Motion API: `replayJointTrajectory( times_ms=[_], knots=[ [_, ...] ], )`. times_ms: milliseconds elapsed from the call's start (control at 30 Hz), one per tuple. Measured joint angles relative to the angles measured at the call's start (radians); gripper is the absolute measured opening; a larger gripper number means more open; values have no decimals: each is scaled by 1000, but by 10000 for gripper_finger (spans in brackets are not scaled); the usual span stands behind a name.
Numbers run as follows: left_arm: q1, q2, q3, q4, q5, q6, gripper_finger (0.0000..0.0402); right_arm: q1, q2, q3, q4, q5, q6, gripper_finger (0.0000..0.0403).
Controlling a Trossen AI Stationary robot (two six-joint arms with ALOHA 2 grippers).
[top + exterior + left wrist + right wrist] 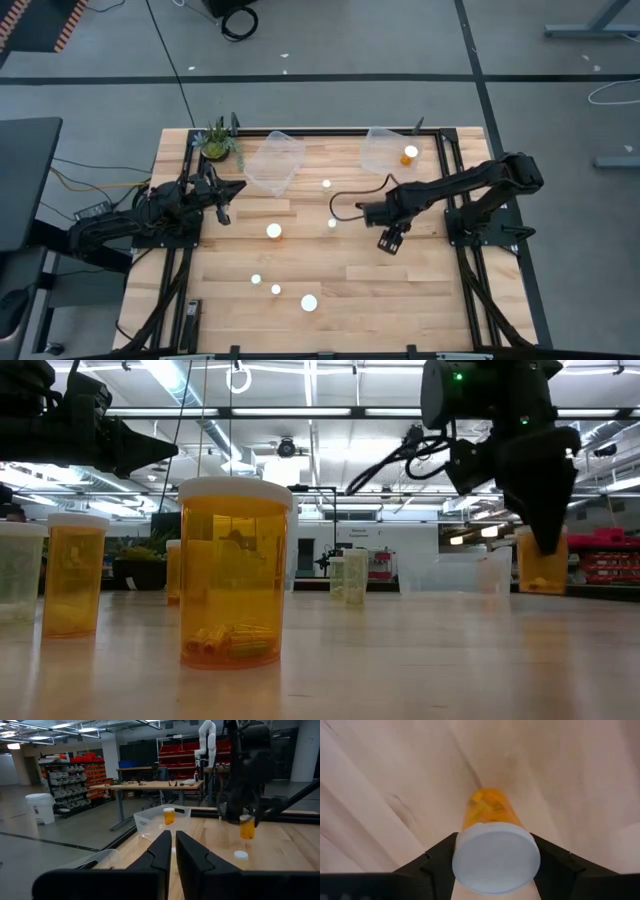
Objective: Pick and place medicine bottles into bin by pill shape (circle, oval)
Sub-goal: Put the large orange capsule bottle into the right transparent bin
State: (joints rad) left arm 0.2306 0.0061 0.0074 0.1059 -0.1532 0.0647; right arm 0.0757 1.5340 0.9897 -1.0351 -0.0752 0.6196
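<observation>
A pale wooden tabletop framed by dark rails stands on a grey workshop floor, with red shelving and work benches in the room beyond.

The right gripper hangs over the middle of the tabletop, its fingers pinching a medicine bottle just under the white cap, one finger on each side. The amber body points down towards the wood, and orange pills show through it. In the left wrist view this held bottle hangs clear above the tabletop, and another white-capped bottle stands on the wood just below and beside it.

Near the right gripper, towards the left arm, stand two small bottles and a larger one. Farther off, towards the front edge, three more bottles stand loosely grouped, well apart from either gripper. In the low view the nearest of these shows small elongated pills on its bottom.

Beyond the right gripper, at the back of the tabletop, a clear bin holds one bottle. A second clear bin lies to the side of it, between the two arms, with a green potted plant at the back corner.

The left gripper waits at the left side of the tabletop, its fingers pressed almost together on nothing.
</observation>
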Motion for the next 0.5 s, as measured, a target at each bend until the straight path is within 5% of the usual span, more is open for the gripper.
replayJointTrajectory(
  times_ms=[500],
  knots=[
    [0, 0, 0, 0, 0, 0, 32, -301, -121, 22, -41, 32, -226, 224]
  ],
)
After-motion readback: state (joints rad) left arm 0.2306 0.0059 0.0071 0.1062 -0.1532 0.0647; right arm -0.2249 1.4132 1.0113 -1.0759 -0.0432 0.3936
